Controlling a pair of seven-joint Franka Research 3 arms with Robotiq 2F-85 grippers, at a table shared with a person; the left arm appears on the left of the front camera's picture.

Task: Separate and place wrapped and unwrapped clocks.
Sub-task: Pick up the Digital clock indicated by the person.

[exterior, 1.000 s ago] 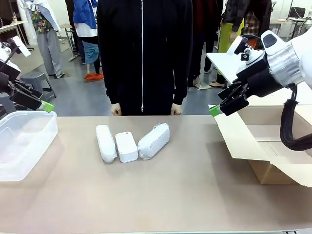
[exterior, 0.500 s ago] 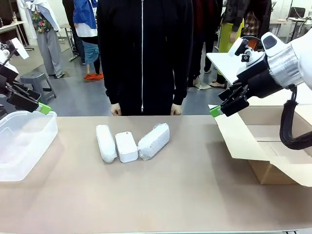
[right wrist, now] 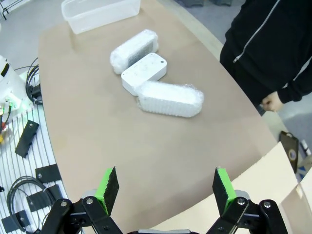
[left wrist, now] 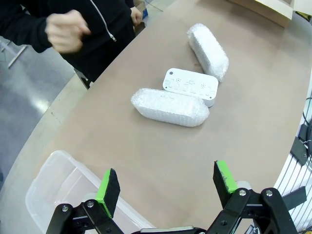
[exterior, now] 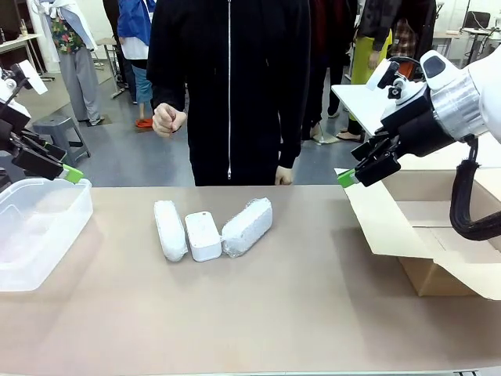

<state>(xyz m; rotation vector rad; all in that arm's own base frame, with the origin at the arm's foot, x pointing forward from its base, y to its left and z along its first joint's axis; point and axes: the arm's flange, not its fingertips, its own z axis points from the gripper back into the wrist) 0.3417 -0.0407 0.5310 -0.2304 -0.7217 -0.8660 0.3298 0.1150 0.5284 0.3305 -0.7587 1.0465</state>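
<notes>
Sorting not yet begun: my left end effector and right end effector hang open and empty, the bare clock lies mid-desk between two bubble-wrapped clocks, and the next move, I judge, is a descent onto one.

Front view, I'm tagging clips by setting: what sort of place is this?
Probably a robotics lab or demo space: a white robot arm beside a worktable with a plastic bin and cardboard box, people standing behind.

Bright, even overhead light; soft faint shadows on the desk. Motion-blurred raised hand. Strong wide-angle bending in wrist views.
</notes>
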